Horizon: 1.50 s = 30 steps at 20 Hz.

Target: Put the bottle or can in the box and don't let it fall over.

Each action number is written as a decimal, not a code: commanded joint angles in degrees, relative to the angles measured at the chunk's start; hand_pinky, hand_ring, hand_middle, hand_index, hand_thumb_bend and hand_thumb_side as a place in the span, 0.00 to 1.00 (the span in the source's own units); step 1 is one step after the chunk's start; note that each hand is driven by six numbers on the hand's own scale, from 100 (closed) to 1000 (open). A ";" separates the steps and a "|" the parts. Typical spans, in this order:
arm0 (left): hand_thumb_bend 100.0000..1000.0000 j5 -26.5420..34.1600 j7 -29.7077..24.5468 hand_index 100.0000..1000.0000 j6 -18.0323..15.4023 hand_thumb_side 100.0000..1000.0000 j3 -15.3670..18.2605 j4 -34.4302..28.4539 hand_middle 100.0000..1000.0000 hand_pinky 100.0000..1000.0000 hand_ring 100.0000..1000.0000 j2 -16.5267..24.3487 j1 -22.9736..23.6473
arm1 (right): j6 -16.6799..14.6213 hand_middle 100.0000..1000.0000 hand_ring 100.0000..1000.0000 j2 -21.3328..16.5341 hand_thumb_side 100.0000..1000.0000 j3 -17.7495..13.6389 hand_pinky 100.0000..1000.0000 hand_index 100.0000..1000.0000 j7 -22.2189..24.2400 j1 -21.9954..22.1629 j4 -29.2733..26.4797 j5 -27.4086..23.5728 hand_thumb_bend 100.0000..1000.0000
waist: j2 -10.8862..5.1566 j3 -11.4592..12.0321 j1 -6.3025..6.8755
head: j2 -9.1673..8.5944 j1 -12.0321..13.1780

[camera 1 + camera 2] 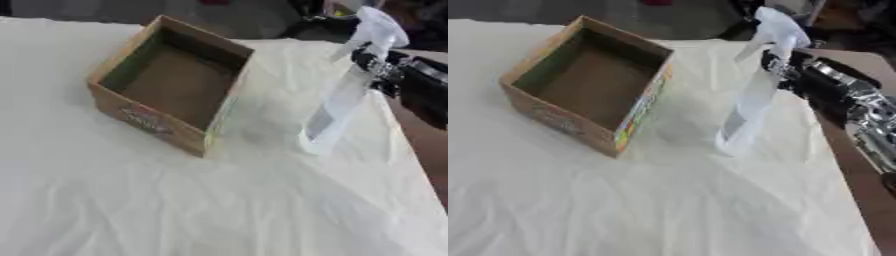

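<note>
A clear spray bottle (750, 100) with a white trigger head (776, 27) stands tilted on the white cloth, its base to the right of the box. My right hand (802, 77) reaches in from the right and its fingers curl round the bottle's neck just under the head. An open cardboard box (588, 85) with a brown floor and printed sides sits left of the bottle, with nothing inside. My left hand shows in neither view.
A white wrinkled cloth (219, 210) covers the table. Its right edge (416, 165) runs close behind the bottle, with brown table top beyond. Dark objects lie past the far edge.
</note>
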 commanded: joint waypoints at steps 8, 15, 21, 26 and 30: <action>0.30 0.19 -0.22 0.71 -0.14 0.57 -0.09 -1.18 1.00 1.00 1.00 0.90 -0.83 | 0.38 1.00 1.00 2.15 0.67 1.01 1.00 0.92 0.76 -3.18 0.68 -1.70 0.00 | -1.05 0.02 0.48 | -0.26 -0.58; 0.30 0.27 -0.29 0.71 -0.14 0.57 -0.12 -1.18 1.00 1.00 1.00 0.82 -0.81 | 0.04 1.00 1.00 3.99 0.60 1.93 1.00 0.90 -0.45 -4.42 2.08 -0.19 0.00 | -1.05 0.08 0.57 | -0.54 -2.51; 0.30 0.34 -0.28 0.71 -0.16 0.57 -0.10 -1.18 1.00 1.00 1.00 0.76 -0.83 | 0.25 1.00 1.00 5.19 0.61 2.61 1.00 0.89 -1.49 -4.91 3.16 0.40 0.00 | -1.02 0.11 0.69 | -0.63 -2.76; 0.30 0.37 -0.32 0.71 -0.16 0.57 -0.11 -1.18 1.00 1.00 1.00 0.69 -0.83 | 0.15 1.00 1.00 6.16 0.62 3.07 1.00 0.88 -1.76 -5.44 4.13 0.47 0.00 | -0.91 0.16 0.80 | -0.82 -2.97; 0.30 0.37 -0.35 0.71 -0.14 0.57 -0.13 -1.18 1.00 1.00 1.00 0.61 -0.85 | 0.13 1.00 1.00 7.22 0.63 3.55 1.00 0.88 -1.68 -6.06 5.05 0.47 0.00 | -0.80 0.22 0.92 | -0.99 -2.99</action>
